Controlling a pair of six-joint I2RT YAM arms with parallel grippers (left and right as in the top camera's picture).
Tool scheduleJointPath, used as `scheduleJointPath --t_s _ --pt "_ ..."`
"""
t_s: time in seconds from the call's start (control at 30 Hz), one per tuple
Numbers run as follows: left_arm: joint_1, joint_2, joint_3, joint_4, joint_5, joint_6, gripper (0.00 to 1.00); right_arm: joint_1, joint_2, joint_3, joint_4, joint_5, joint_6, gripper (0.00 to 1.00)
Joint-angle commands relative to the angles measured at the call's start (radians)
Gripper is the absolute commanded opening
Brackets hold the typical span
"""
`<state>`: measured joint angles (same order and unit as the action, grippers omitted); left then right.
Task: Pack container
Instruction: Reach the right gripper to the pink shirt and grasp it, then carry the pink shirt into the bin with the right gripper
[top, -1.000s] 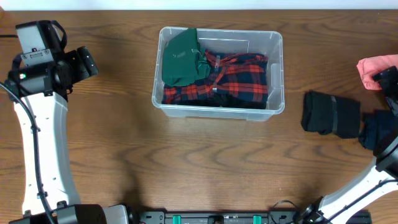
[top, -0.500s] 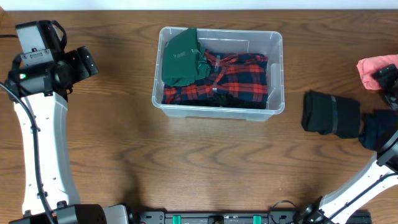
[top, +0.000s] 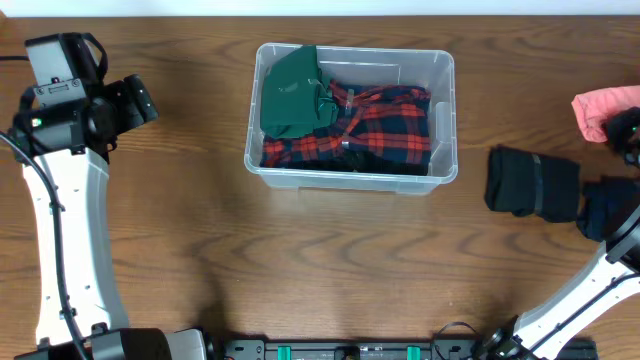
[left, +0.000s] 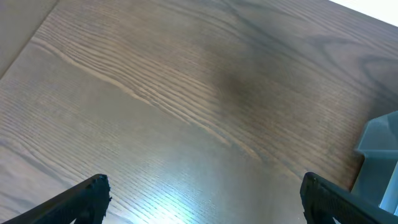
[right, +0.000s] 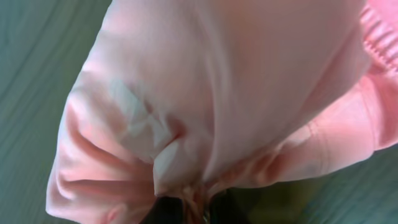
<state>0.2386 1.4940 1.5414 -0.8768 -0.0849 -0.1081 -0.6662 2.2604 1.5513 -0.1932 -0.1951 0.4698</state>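
Your right gripper (top: 627, 128) now sits about as far from the container (top: 350, 178) as a second ago, and the container itself is in the same place. Its jaws are closed and pinch a fold of the pink cloth (right: 205, 93), far to the right of the container. Your left gripper (left: 204, 198), far to the container's left, has its jaws spread wide and holds nothing.

The pink cloth (top: 600, 108) is cut off by the right edge of the overhead view. In the right wrist view it is blurred, and the right pincer (right: 189, 211) pinched into it is almost wholly buried. Of the left pincer (left: 205, 196) only two tips are shown at the lower edge, and of the container (left: 379, 158) only a blurred corner.
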Motion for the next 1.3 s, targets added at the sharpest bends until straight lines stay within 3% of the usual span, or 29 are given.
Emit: scheduleJointPath --t_s 0.0,0.33,0.57,0.8,1.03,1.27 --pt "0.002 0.004 -0.002 -0.002 -0.002 -0.002 0.98 0.013 -0.058 -0.006 -0.023 -0.093 -0.021 0.01" --pt "0.002 0.004 -0.002 -0.002 -0.002 -0.002 0.98 0.061 -0.42 -0.006 -0.126 -0.298 -0.1 0.01" --pt "0.002 0.004 -0.002 -0.002 -0.002 -0.002 0.98 0.25 -0.615 -0.007 -0.245 -0.284 -0.029 0.01" --pt "0.002 0.004 -0.002 -0.002 -0.002 -0.002 0.98 0.558 -0.653 -0.007 -0.266 -0.073 0.092 0.01" --pt "0.002 0.004 -0.002 -0.002 -0.002 -0.002 0.98 0.876 -0.61 -0.007 -0.238 0.324 0.196 0.01" --pt "0.002 0.004 -0.002 -0.002 -0.002 -0.002 0.98 1.058 -0.537 -0.007 -0.185 0.564 0.213 0.01"
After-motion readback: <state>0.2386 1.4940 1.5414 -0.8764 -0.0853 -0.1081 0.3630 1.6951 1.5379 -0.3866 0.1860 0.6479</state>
